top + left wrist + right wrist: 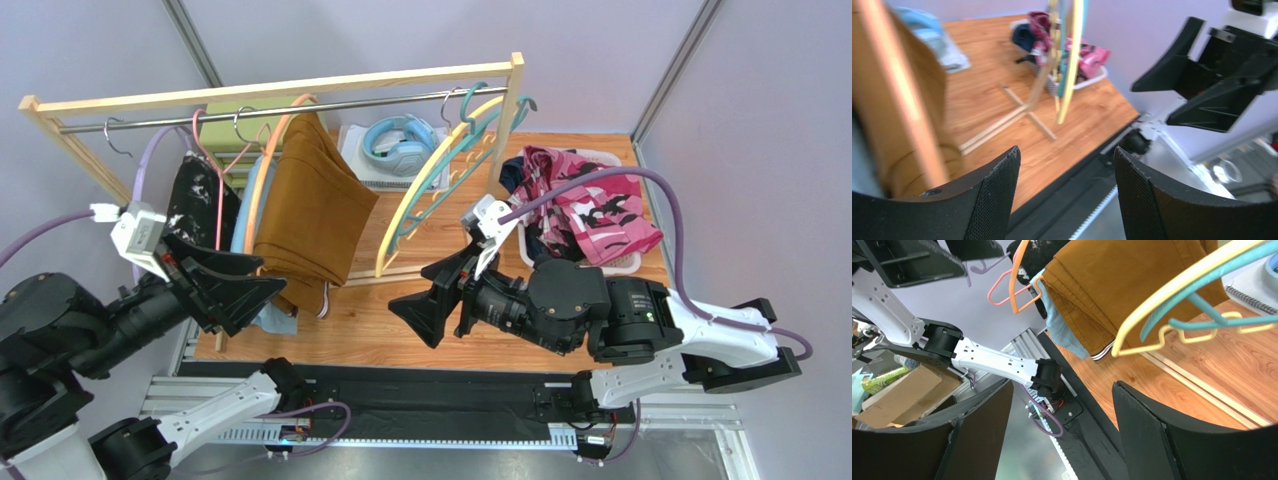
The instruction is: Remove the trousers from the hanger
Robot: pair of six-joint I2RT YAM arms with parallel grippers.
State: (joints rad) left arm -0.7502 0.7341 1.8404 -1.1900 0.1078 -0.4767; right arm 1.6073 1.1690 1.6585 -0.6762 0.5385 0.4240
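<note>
Mustard-brown trousers [310, 210] hang folded over an orange hanger [262, 180] on the wooden rack [270, 95]. Black speckled trousers [200, 200] hang to their left, and light blue trousers [272, 318] show just below. My left gripper [272, 274] is open beside the mustard pair's lower left edge, with nothing between its fingers [997, 200]. My right gripper [405, 290] is open and empty, in front of the rack and pointing left. In the right wrist view the mustard trousers [1122, 285] and light blue trousers [1062, 330] hang above the open jaws. Pink camouflage trousers [590, 200] and navy trousers [515, 175] lie in a basket.
A white basket [625, 262] sits at the back right of the wooden table. Empty yellow and teal hangers [440, 170] hang at the rack's right end. Blue headphones [400, 140] rest on a notebook behind the rack. The rack's wooden foot [400, 272] crosses the table.
</note>
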